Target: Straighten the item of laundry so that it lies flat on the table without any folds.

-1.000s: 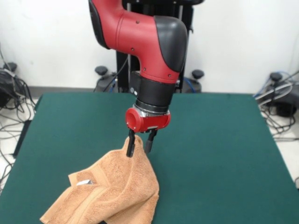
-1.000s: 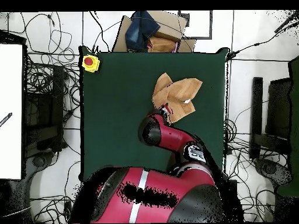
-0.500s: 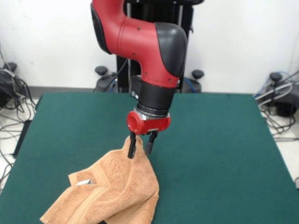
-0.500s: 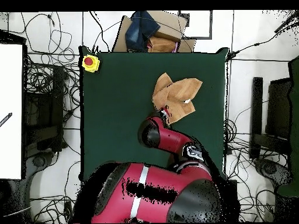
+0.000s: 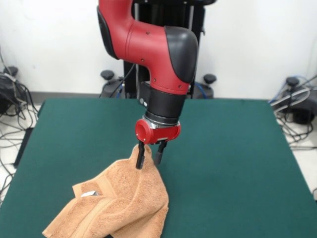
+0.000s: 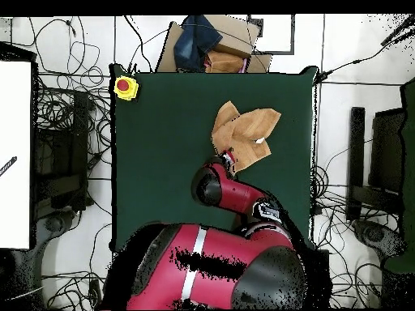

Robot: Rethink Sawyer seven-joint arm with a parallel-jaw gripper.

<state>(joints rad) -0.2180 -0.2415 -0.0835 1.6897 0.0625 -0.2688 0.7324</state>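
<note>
Clearly soft and limp: peach-orange terry towel heaped in folds at the near left part of the green bench, one peak drawn up off the surface, the rest slumped and doubled over, a small white label showing on the left fold. Jaws of the gripper open at that raised peak at the towel's far right edge, standing wide apart. Seen from overhead, same towel spread in overlapping flaps, well inside the bench edges. Likely light, easily dragged, with enough terry grip not to slip from a firm pinch, though apt to bunch rather than slide if pushed. Best taken by a hemmed corner or edge, single layer only, then pulled outward and low across the felt to draw folds out
</note>
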